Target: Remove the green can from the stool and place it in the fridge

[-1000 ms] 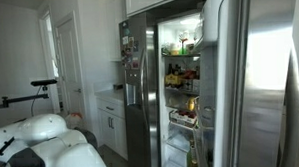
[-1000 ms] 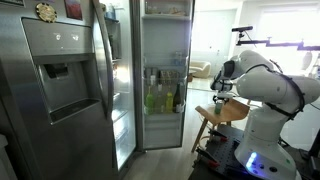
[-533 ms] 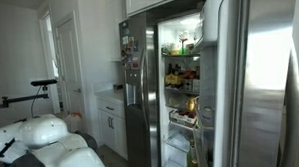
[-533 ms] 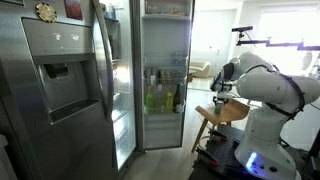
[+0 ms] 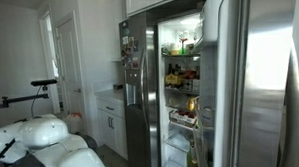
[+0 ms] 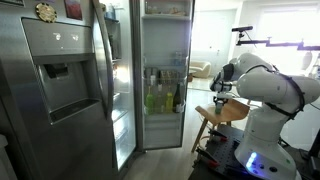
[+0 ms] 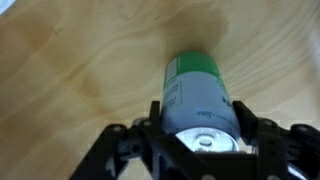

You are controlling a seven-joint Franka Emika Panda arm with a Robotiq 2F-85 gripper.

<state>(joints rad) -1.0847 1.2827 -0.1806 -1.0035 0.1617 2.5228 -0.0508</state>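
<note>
In the wrist view the green can (image 7: 198,95) stands upright on the pale wooden stool top (image 7: 80,70), its silver lid facing the camera. My gripper (image 7: 200,118) is shut on it, one black finger pressed to each side of the can. In an exterior view the gripper (image 6: 218,92) hangs just over the stool (image 6: 222,113), beside the open fridge (image 6: 165,80); the can is small but visible there. The fridge's lit, food-stocked shelves (image 5: 181,77) show in both exterior views.
An open steel fridge door (image 5: 259,80) fills one side of an exterior view. The dispenser door (image 6: 60,80) stands closed near the camera. White cabinets (image 5: 111,120) sit beside the fridge. My white arm and base (image 6: 262,110) stand beside the stool.
</note>
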